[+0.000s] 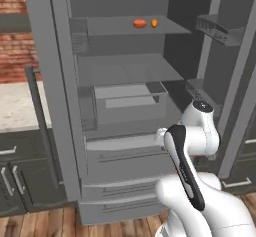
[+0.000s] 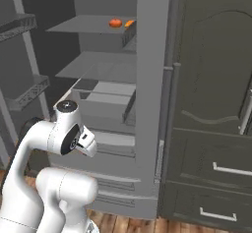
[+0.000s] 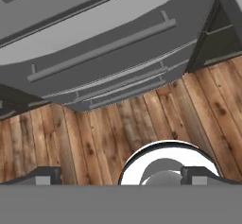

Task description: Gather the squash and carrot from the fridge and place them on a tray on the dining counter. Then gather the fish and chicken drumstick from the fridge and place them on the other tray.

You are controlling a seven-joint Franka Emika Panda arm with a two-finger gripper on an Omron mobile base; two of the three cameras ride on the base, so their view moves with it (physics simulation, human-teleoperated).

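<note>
Nothing looks gathered yet: two orange items, likely the squash (image 1: 139,23) and carrot (image 1: 154,23), sit on the fridge's (image 1: 125,76) top shelf near the upper middle, while the tool (image 3: 121,176), low in frame, gapes wide and empty over the floor (image 3: 142,124).

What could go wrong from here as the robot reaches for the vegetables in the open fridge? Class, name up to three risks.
1. The two orange items sit close together on the top shelf, well above the folded arm; a long reach could nudge one while grasping the other.
2. The open gripper points down at the wood floor, so a large swing is needed, perhaps clipping the door bins.
</note>
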